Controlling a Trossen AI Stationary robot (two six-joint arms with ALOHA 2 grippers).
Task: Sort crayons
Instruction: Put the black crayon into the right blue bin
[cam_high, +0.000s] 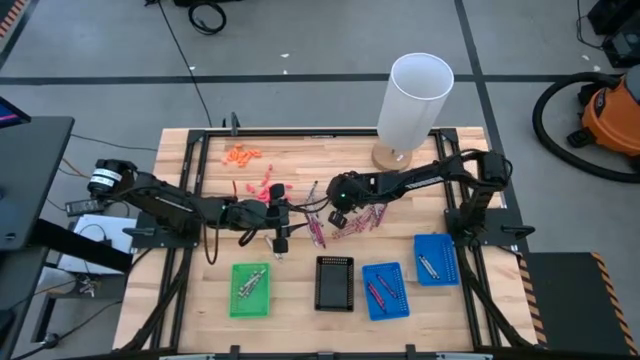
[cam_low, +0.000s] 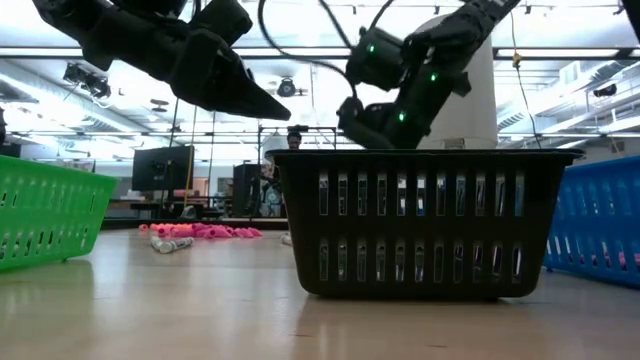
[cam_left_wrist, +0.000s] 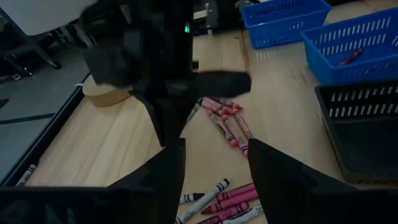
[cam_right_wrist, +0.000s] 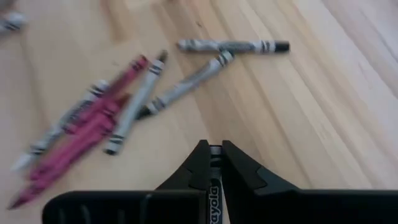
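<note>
— which step are you on?

— i've just picked one up, i judge. my right gripper (cam_right_wrist: 212, 163) is pinched nearly shut on a thin silvery-grey paper-wrapped crayon (cam_right_wrist: 215, 198), lifted above the wooden slatted table (cam_right_wrist: 323, 93). the rest of the crayons, grey and pinkish-red sticks (cam_right_wrist: 106, 118), lie scattered on the wood just beyond my fingertips.

— and next?

— carry it to the tray that takes greys. the far small blue plastic tray (cam_high: 436, 259) seems to hold grey ones, so probably there, then release above it.

— your other arm?

— my left gripper (cam_left_wrist: 214, 165) hovers near the pile, fingers partly open, holding nothing.

— what does one view add?

— only my right wrist view shows the crayon between the fingers. the high view alone lays out the green tray (cam_high: 250, 289), black tray (cam_high: 334, 283) and both blue ones.
</note>
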